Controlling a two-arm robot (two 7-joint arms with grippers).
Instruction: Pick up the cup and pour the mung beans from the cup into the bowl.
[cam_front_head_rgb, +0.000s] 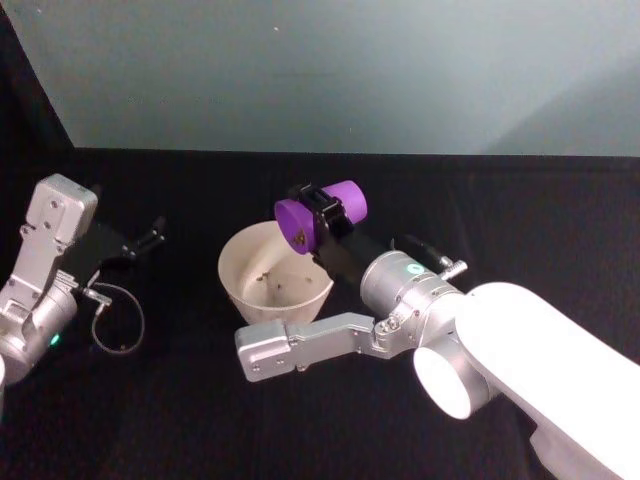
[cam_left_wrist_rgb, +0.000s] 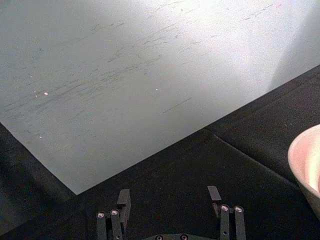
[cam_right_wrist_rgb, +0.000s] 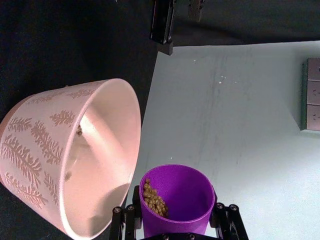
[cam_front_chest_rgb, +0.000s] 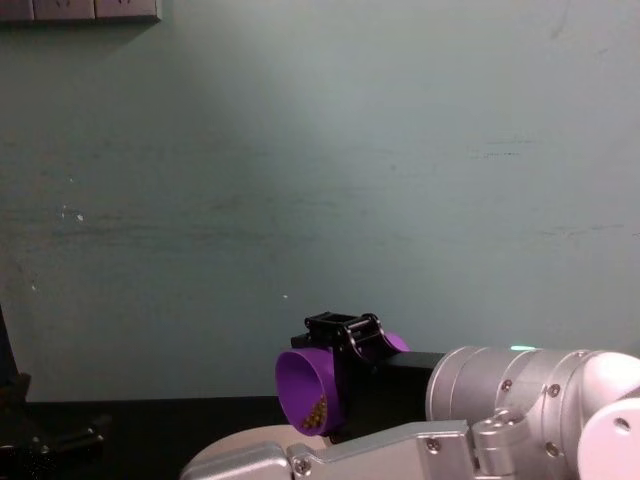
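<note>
Head view: your R gripper grips the cup, tipped sideways above the bowl, at its far rim; L gripper sits well apart at left.
L wrist: its jaws are spread, empty.
R wrist: mung beans lie at the cup's lip, a few in the bowl.
Chest: cup mouth faces left.

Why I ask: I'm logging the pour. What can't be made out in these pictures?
Mung beans in the bowl: head view, tiny specks, uncountable; right wrist view, the bowl's own wall hides its floor.
Base of the cup: right wrist view, cut off by the picture's edge, between the right claw clamping it.
Bowl, left wrist view: cut off by the edge, beyond the open, parked left claw.
</note>
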